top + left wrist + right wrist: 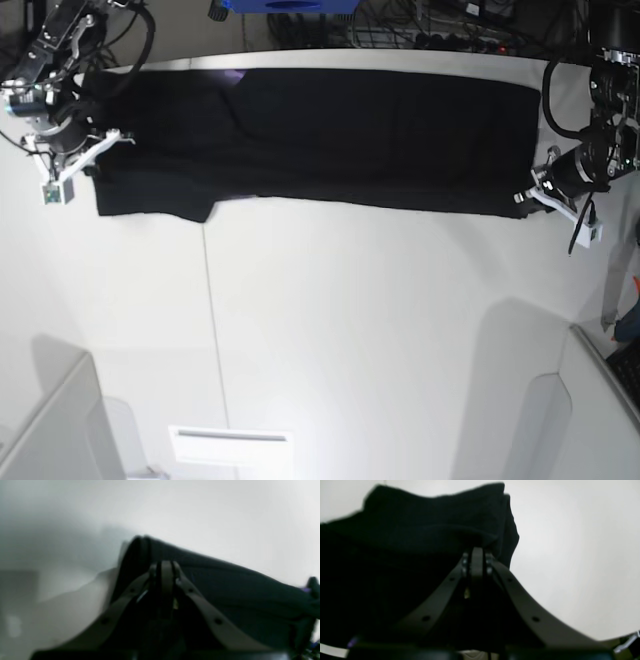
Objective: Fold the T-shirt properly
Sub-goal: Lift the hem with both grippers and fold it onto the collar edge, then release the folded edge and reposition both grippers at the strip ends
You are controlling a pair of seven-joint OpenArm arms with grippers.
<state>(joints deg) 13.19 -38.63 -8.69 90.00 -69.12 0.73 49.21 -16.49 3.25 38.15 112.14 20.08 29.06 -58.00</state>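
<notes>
- T-shirt (310, 140) — a long black band at 12 o'clock on the tabletop (350, 330).
- Left claw (163, 566) pinched closed on the shirt's 3 o'clock end.
- Right claw (476, 555) clamped on its 9 o'clock end.

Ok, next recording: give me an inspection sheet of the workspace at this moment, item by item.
Surface: white table, with a thin seam running front to back on the base view's left.
Job's things: black T-shirt laid as a long band across the far part of the table, plain side up; a small purple patch shows near its far edge.
Clutter: nothing seen on the table.
Grippers: left pincer shut on the T-shirt's end; right pincer shut on the opposite end.
Cables: black cables loop off both arms; a tangle lies behind the table.
Surroundings: blue object beyond the far edge; white panels at the near corners.
</notes>
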